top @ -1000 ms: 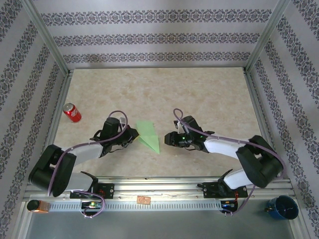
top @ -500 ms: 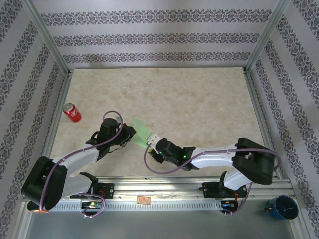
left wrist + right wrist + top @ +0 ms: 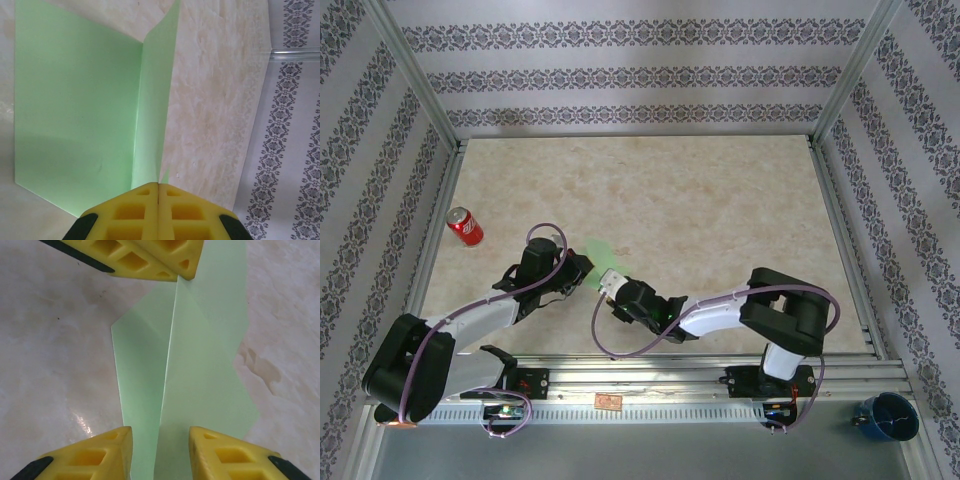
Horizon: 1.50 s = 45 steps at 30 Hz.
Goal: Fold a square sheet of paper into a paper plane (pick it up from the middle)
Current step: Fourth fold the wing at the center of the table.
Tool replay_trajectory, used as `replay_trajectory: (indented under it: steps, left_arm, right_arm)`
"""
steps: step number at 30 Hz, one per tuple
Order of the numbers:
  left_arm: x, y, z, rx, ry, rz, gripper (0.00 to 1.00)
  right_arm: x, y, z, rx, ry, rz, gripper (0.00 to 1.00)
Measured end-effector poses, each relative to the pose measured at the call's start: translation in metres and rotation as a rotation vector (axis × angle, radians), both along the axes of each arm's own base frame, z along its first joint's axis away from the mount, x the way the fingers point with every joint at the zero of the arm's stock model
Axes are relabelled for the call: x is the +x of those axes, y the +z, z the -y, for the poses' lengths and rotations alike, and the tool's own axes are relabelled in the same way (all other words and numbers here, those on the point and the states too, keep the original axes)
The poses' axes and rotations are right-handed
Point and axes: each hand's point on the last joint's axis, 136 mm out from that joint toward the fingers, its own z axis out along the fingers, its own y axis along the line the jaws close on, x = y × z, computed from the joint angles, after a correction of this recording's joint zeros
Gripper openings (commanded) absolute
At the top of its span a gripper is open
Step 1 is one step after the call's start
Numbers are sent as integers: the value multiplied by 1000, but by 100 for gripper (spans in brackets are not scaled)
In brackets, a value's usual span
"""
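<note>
Within the last second the right arm has swung from the right of the sheet of paper (image 3: 75, 110) across to its near end. The right gripper (image 3: 160, 435) now straddles the raised centre crease, so I judge it prepares to pinch this fold. Its jaws are partly spread, and I cannot tell if they touch the paper. The left gripper (image 3: 158, 186) is pressed together, pinching the same crease, while the sheet is held up off the table (image 3: 720, 200) between both arms
</note>
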Motion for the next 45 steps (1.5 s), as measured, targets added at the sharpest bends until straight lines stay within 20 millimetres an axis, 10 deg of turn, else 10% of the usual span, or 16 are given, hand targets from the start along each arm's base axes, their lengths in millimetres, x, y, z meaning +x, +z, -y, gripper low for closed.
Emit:
replay_trajectory:
  steps: [18,34,45]
  left_arm:
    - [-1,-2,0,3,0,-8,0]
    - [-6,-13,-9,82,-2,-42,53]
    - [3,-22,-8,110,-19,-74,42]
  right_arm:
    - [11,-15,6,24,-59,-59,20]
    - [10,-16,6,50,-78,-83,12]
    - [6,-17,2,65,-64,-109,13]
